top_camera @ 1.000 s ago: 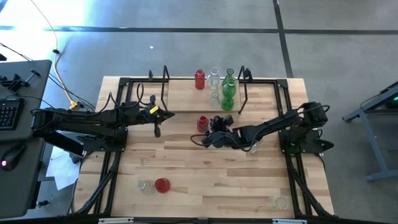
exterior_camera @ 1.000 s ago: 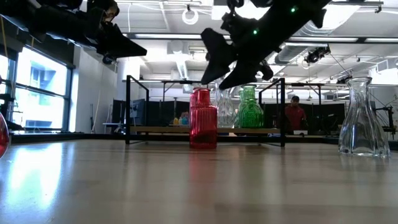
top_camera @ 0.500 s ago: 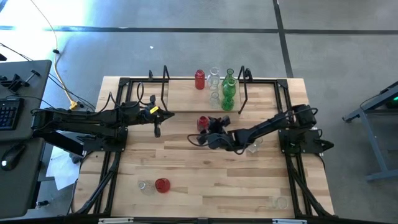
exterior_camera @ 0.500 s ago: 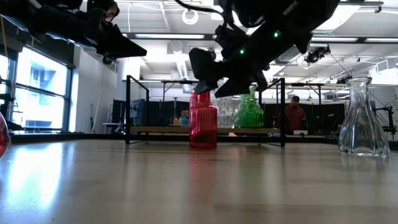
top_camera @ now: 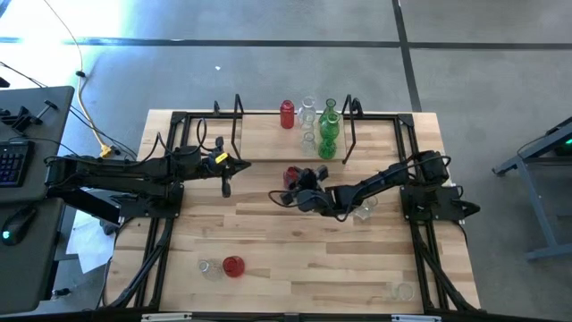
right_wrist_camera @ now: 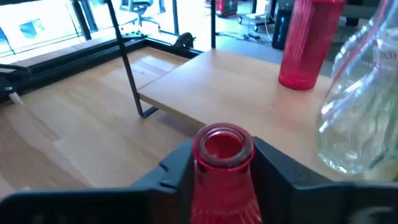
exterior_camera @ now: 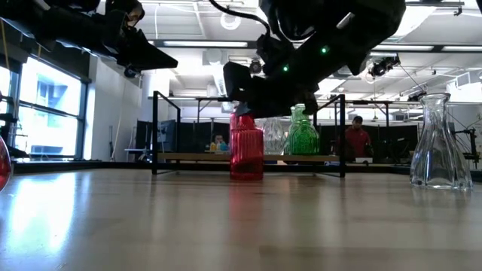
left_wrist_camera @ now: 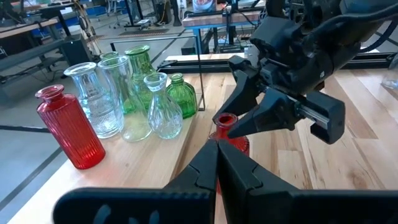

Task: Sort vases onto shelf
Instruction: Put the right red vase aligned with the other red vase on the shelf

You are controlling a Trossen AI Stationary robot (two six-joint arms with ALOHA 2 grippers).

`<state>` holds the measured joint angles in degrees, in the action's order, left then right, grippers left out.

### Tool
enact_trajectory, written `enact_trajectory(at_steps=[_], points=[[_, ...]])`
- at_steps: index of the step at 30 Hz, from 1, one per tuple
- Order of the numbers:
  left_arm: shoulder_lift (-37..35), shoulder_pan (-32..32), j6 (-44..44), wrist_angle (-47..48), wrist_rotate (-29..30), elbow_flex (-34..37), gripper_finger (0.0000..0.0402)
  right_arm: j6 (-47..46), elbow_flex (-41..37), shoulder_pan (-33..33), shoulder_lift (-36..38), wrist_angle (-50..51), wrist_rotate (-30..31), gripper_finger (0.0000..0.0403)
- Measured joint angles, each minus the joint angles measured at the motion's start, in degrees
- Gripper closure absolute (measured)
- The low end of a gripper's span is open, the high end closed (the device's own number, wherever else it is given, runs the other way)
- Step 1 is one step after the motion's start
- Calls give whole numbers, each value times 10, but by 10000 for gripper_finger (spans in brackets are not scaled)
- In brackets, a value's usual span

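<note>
Red vase: a ribbed red vase (top_camera: pixel 290 177) is seen standing upright on the tabletop (top_camera: pixel 268 241), just in front of the shelf (top_camera: pixel 268 134).
Right gripper: the right gripper (right_wrist_camera: pixel 222 163) is placed around the vase's neck; its fingers (right_wrist_camera: pixel 177 167) are spread, one on each side of the open mouth. Whether they touch the glass cannot be told.
Right wrist view only: the red rim is shown between the fingers, something hidden from above by the arm.
Left wrist view only: the grouped vases on the shelf are shown apart: a tall red vase (left_wrist_camera: pixel 68 127), clear vases (left_wrist_camera: pixel 99 99) and green vases (left_wrist_camera: pixel 180 96).
Low view: a clear vase (exterior_camera: pixel 439 143) is seen standing alone on the table, well apart.
Left gripper: the left gripper (top_camera: pixel 225 185) is held above the table's left part, fingers pressed together.
Change: since the earlier frames the right gripper has been moved in from beside the red vase until its fingers flank the neck; the left arm has not been moved.
</note>
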<state>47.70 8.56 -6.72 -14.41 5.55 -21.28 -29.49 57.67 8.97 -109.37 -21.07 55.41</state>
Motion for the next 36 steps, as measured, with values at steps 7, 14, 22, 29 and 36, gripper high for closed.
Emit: enact_trajectory(at_steps=[7, 14, 22, 29, 36], points=[[0, 0, 0, 0, 0, 0, 401, 89, 0, 0, -1, -114, 2, 336], [0, 0, 0, -1, 1, 0, 401, 165, 76, -20, -1, -120, 30, 336], [0, 0, 0, -1, 10, 0, 401, 191, 194, -77, -10, -32, 100, 336], [0, 0, 0, -1, 11, 0, 401, 191, 240, -118, -74, -31, 87, 336], [0, 0, 0, -1, 11, 0, 401, 149, 242, -137, -110, -36, 106, 336]])
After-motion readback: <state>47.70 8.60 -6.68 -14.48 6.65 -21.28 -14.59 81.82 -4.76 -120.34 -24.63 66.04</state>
